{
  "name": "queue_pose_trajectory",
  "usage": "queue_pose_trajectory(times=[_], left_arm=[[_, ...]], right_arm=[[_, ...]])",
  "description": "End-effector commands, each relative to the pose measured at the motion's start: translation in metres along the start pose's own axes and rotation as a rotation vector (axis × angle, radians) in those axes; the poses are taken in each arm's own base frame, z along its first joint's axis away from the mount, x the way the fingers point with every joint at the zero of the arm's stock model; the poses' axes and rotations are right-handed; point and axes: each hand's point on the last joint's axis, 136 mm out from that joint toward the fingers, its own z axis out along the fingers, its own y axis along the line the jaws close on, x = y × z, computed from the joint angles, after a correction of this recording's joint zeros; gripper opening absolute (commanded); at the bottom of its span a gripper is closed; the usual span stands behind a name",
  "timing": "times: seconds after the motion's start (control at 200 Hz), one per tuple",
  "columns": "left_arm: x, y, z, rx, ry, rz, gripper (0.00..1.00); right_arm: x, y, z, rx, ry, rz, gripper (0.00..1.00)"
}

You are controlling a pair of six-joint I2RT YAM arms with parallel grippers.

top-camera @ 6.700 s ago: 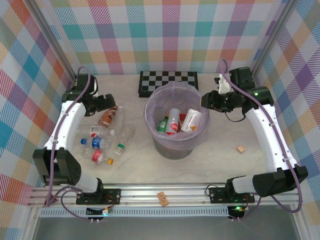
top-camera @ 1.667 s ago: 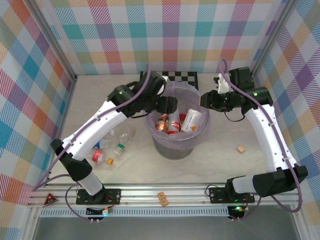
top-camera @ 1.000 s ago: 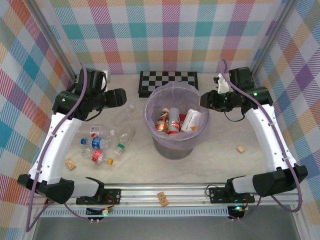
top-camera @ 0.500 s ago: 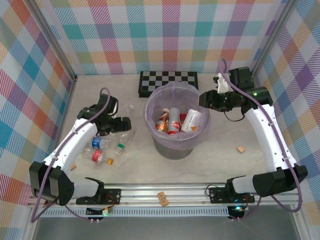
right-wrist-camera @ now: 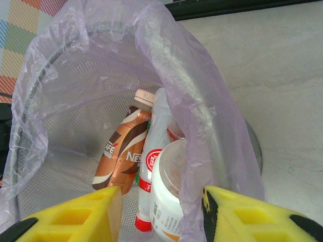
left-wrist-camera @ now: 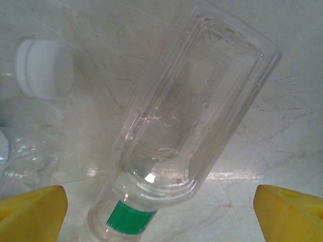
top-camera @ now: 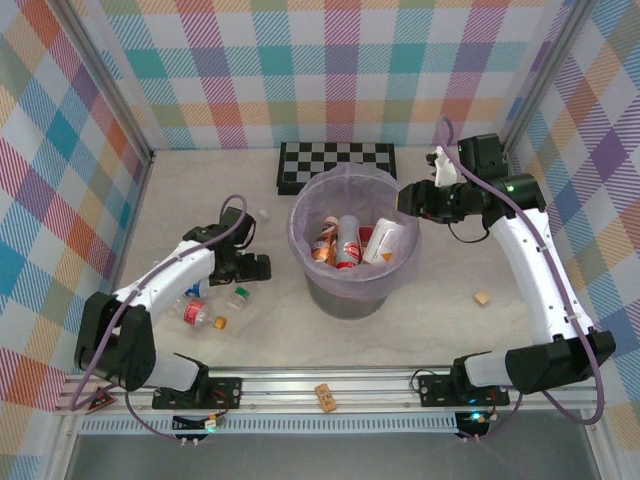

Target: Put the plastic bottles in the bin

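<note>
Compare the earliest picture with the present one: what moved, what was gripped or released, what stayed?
The left gripper carried the brown bottle from the table into the bin, released it, swung back and now hangs open over a clear bottle on the table. The right gripper stayed at the bin's rim; the bin and checkerboard did not move.

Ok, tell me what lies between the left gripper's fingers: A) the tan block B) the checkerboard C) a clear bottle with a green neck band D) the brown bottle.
C: in the left wrist view the clear bottle lies on the table between the yellow fingertips of the open left gripper.
</note>
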Motion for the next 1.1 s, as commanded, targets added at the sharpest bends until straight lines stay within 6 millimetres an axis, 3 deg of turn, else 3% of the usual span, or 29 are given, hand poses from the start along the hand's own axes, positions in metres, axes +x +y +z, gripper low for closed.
queue_pose_trajectory(times=[0.0, 0.095, 0.255, 0.455, 0.695, 0.945, 1.095], left_arm=[[-0.004, -0.001, 0.011, -0.017, -0.009, 0.015, 0.93], [-0.004, -0.003, 0.018, -0.016, 0.001, 0.016, 0.92], [-0.006, -0.006, 0.023, -0.021, 0.007, 0.019, 0.81], [-0.008, -0.007, 0.03, -0.03, 0.01, 0.025, 0.7], [-0.008, -0.008, 0.026, -0.026, 0.011, 0.021, 0.58], [-0.013, -0.017, 0.009, 0.019, -0.013, 0.013, 0.54], [-0.022, -0.023, -0.013, 0.055, -0.047, 0.006, 0.53]], right_arm=[[0.006, 0.007, -0.005, -0.027, 0.009, -0.014, 0.47], [0.001, 0.023, -0.023, -0.062, -0.022, -0.048, 0.47], [0.0, 0.017, -0.042, 0.026, -0.056, -0.083, 0.47], [0.004, 0.009, -0.04, 0.054, -0.059, -0.072, 0.48], [0.013, -0.016, -0.039, 0.138, -0.07, -0.037, 0.48], [0.015, -0.018, -0.029, 0.107, -0.057, -0.011, 0.48], [0.013, -0.021, -0.026, 0.118, -0.048, -0.012, 0.47]])
